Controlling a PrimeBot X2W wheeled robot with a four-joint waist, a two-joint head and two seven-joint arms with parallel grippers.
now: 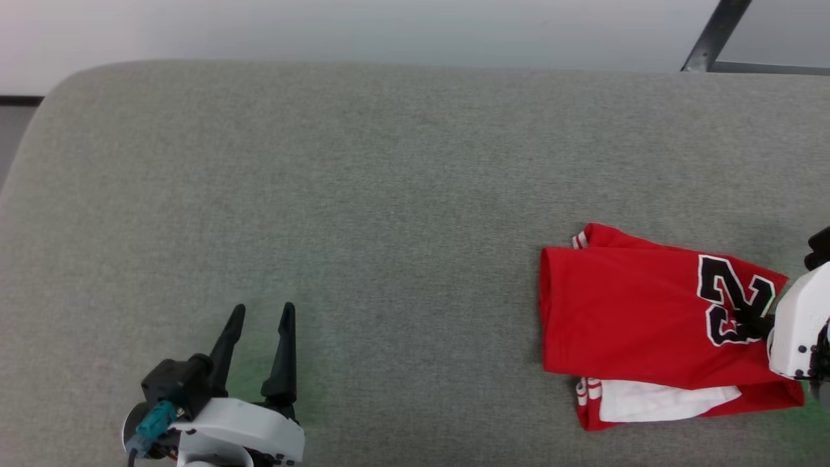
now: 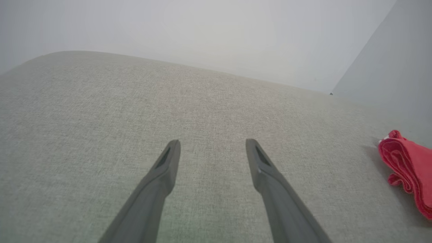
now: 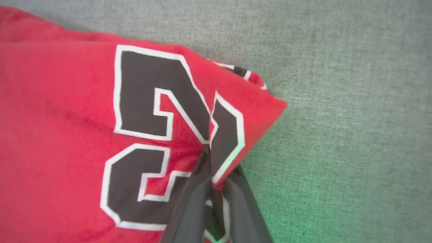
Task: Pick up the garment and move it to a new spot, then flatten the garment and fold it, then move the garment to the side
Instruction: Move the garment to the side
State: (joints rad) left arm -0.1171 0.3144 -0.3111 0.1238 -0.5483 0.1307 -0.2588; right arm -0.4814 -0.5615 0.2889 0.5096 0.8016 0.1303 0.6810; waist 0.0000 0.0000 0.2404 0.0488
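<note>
Head view looks down on a wide grey woven-fabric worktop with a rounded far-left corner, and the folded red jersey-style garment lies on its right side, towards the near edge. The garment's top layer is plain red with a black, white-outlined number print at its right end. A white sleeve layer sticks out from under the near edge, and white-and-red striped trim shows at the near-left and far-left corners. The right end effector, with its white wrist housing at the right border, reaches onto the garment's right end beside the number print. Right wrist view has this end effector's two dark fingers drawn close together, clamped on a pinched fold of red cloth at the edge of the print, with the pointed corner of the garment just beyond them on the grey surface. The left end effector sits at the near left of the worktop, well apart from the garment, its two long dark fingers spread with nothing between them. Left wrist view confirms the spread fingers of that end effector over bare grey fabric, and the layered red edge of the garment shows far off to the right. A faint green glow tints the fabric near each end effector.
</note>
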